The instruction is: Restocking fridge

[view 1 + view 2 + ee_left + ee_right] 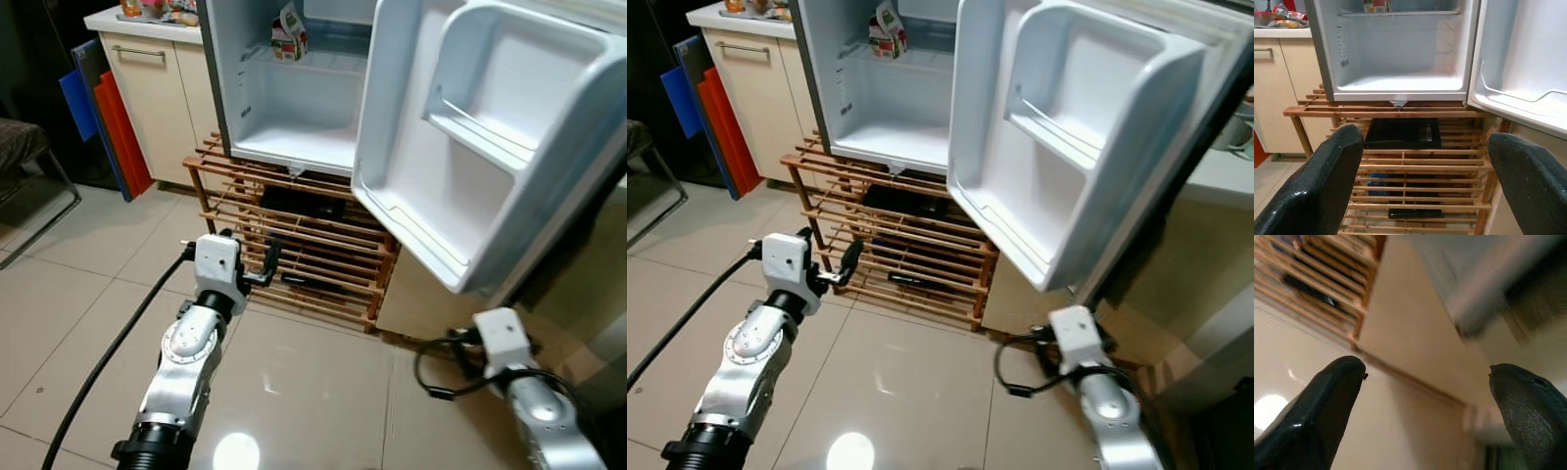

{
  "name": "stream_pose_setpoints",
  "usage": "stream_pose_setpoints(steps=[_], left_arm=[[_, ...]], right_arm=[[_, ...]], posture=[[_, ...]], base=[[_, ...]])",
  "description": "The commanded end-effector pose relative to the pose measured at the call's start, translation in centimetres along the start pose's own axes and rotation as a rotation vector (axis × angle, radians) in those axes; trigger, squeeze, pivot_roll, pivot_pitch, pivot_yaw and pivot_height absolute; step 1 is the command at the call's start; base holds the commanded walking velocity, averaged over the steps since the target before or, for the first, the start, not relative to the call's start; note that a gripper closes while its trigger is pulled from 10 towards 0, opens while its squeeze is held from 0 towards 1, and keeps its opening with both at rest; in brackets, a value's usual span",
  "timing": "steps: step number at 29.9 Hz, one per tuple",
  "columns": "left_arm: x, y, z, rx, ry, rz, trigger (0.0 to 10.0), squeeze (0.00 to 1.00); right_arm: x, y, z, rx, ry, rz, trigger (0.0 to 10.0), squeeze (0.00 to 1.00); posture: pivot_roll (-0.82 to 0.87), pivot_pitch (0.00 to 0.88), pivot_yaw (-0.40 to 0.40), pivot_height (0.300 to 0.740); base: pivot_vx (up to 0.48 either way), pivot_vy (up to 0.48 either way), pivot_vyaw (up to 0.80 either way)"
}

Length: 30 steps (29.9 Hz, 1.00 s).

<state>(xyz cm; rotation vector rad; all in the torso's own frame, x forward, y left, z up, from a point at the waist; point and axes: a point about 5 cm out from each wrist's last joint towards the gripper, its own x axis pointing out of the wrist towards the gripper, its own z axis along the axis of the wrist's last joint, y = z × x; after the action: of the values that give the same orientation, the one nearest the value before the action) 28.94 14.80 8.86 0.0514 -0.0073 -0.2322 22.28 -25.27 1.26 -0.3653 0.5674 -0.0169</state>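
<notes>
Both grippers were spread and empty: left gripper (263, 266) faced the rack (294, 245), right gripper (1425, 396) hung low at 5 o'clock. Fridge (294, 108) stood open at 12, carton (290, 37) shelved. Risk: I'd clip the door (490, 147) overhead when raising the right arm.

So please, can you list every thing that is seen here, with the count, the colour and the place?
Fridge: one, white inside, standing on the wooden rack, door open.
Fridge door: one, white, swung out toward the robot's right, its shelves bare.
Carton: one, white with red and green, on the upper shelf inside the fridge.
Wooden rack: one, brown slats, under the fridge.
Black flat items: two, one on an upper tier of the rack, one on a lower tier.
Cabinet: one, cream, left of the fridge, with packets on its counter.
Boards: three, blue, dark grey and red, leaning by the cabinet.
Left gripper: one, black fingers open, raised before the rack.
Right gripper: one, black fingers open, low near the floor.
</notes>
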Motion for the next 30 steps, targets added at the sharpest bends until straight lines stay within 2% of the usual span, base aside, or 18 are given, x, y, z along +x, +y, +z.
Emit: stream_pose_setpoints(steps=[1, 2, 3, 5, 8, 9, 10, 11, 12, 14, 15, 16, 20, 22, 24, 28, 29, 30], left_arm=[[0.0, 0.1, -0.2, -0.003, 0.008, 0.001, 10.0, 0.0], [0.1, -0.1, -0.3, -0.006, 0.009, -0.003, 10.0, 0.0], [0.1, -0.1, -0.3, -0.006, 0.009, -0.003, 10.0, 0.0], [0.3, -0.2, -0.3, -0.007, 0.01, -0.005, 10.0, 0.0], [0.4, -0.3, -0.9, 0.021, 0.037, -0.013, 10.0, 0.0], [0.4, -0.3, -0.9, 0.021, 0.037, -0.013, 10.0, 0.0], [0.3, -0.3, -1.8, 0.055, 0.085, -0.014, 10.0, 0.0], [0.3, -0.3, -1.8, 0.055, 0.085, -0.014, 10.0, 0.0], [0.1, -0.1, -3.0, 0.081, 0.15, -0.014, 10.0, 0.0], [-1.4, 0.5, -7.1, 0.168, 0.417, -0.019, 10.0, 0.0], [-2.0, 0.7, -8.3, 0.197, 0.505, -0.02, 10.0, 0.0], [-2.5, 0.8, -9.0, 0.186, 0.549, -0.028, 10.0, 0.0], [-2.5, 0.4, -9.2, 0.163, 0.562, -0.066, 10.0, 0.0], [-2.3, 0.2, -9.2, 0.165, 0.561, -0.083, 10.0, 0.0], [-2.0, -0.2, -9.3, 0.171, 0.567, -0.115, 10.0, 0.0], [-1.9, -0.6, -9.9, 0.204, 0.614, -0.147, 10.0, 0.0], [-1.9, -0.6, -9.9, 0.204, 0.614, -0.147, 10.0, 0.0], [-1.9, -0.7, -10.0, 0.213, 0.624, -0.155, 10.0, 0.0]], right_arm=[[0.4, -1.1, 0.0, -0.023, 0.043, -0.02, 10.0, 0.0], [0.8, -2.4, -0.3, -0.043, 0.08, -0.077, 10.0, 0.0], [0.8, -2.4, -0.3, -0.043, 0.08, -0.077, 10.0, 0.0], [1.2, -3.9, 0.3, -0.049, 0.076, -0.167, 10.0, 0.0], [2.2, -6.6, 3.2, -0.058, -0.002, -0.341, 10.0, 0.0], [2.2, -6.6, 3.2, -0.058, -0.002, -0.341, 10.0, 0.0], [2.5, -7.4, 4.6, -0.073, -0.039, -0.391, 10.0, 0.0], [2.5, -7.4, 4.6, -0.073, -0.039, -0.391, 10.0, 0.0], [2.8, -7.9, 5.9, -0.079, -0.074, -0.424, 10.0, 0.0], [3.4, -9.0, 8.7, -0.104, -0.139, -0.491, 10.0, 0.0], [3.6, -9.3, 9.4, -0.108, -0.154, -0.51, 10.0, 0.0], [3.7, -9.8, 10.5, -0.113, -0.173, -0.538, 10.0, 0.0], [3.6, -11.0, 12.7, -0.084, -0.226, -0.598, 10.0, 0.0], [3.5, -11.2, 13.2, -0.055, -0.245, -0.594, 10.0, 0.0], [3.7, -10.6, 14.4, 0.045, -0.311, -0.522, 10.0, 0.0], [4.0, -7.4, 16.5, 0.113, -0.426, -0.305, 10.0, 0.0], [4.0, -7.4, 16.5, 0.113, -0.426, -0.305, 10.0, 0.0], [3.8, -6.2, 17.1, 0.118, -0.47, -0.22, 10.0, 0.0]], posture=[[-0.2, 0.0, -0.01, 0.74], [-0.2, 0.0, -0.01, 0.74], [-0.2, 0.0, -0.01, 0.74], [-0.2, 0.0, -0.003, 0.74], [-0.2, 0.0, 0.001, 0.74], [-0.2, 0.0, 0.001, 0.74], [-0.2, 0.0, 0.006, 0.74], [-0.2, 0.0, 0.006, 0.74], [-0.2, 0.0, 0.007, 0.74], [-0.2, 0.0, 0.016, 0.74], [-0.2, 0.0, 0.02, 0.74], [-0.2, 0.0, 0.024, 0.74], [-0.2, 0.0, 0.025, 0.74], [-0.21, 0.0, 0.027, 0.74], [-0.22, 0.0, 0.03, 0.74], [-0.23, 0.0, 0.035, 0.74], [-0.23, 0.0, 0.035, 0.74], [-0.23, 0.0, 0.035, 0.74]], base=[[0.0, 0.0, 0.0], [0.0, 0.0, 0.0], [0.0, 0.0, 0.0], [0.0, 0.0, 0.0], [0.0, 0.0, 0.0], [0.0, 0.0, 0.0], [0.0, 0.0, 0.0], [0.0, 0.0, 0.0], [0.0, 0.0, 0.0], [0.0, 0.0, 0.0], [0.0, 0.0, 0.0], [0.0, 0.0, 0.0], [0.0, 0.0, 0.0], [0.0, 0.0, 0.0], [0.0, 0.0, 0.0], [0.0, 0.0, 0.0], [0.0, 0.0, 0.0], [0.0, 0.0, 0.0]])
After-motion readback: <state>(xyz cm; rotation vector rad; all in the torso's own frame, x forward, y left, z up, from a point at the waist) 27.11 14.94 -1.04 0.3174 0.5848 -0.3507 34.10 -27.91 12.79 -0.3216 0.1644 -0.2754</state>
